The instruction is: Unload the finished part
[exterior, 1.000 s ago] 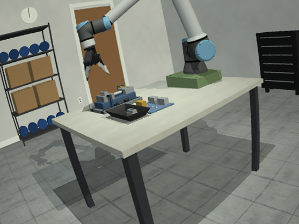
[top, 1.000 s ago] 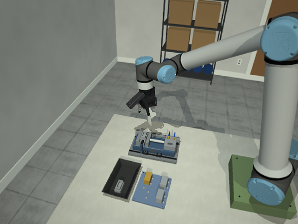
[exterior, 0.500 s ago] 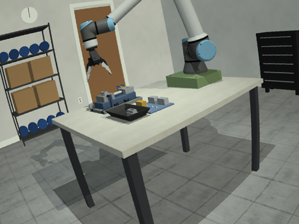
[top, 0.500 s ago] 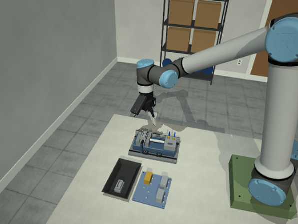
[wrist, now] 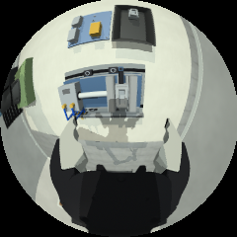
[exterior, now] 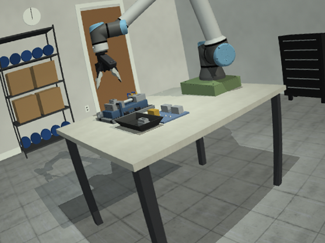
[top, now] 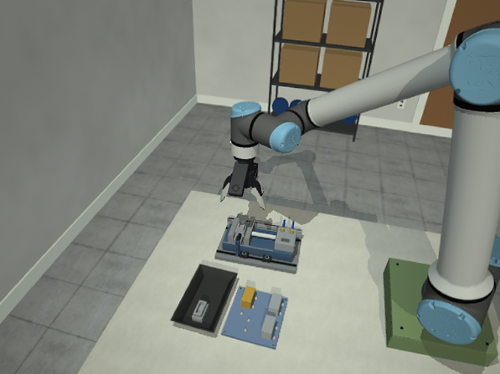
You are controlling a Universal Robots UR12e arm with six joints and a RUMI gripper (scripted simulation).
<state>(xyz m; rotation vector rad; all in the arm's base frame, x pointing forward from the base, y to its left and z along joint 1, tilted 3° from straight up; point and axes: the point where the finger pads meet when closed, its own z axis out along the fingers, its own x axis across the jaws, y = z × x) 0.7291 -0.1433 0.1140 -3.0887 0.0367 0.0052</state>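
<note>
Workshop, blue vise (top: 258, 243) on table (exterior: 215, 108), shelf rack (exterior: 59, 68) with boxes, black drawer cabinet (exterior: 305, 64)
</note>
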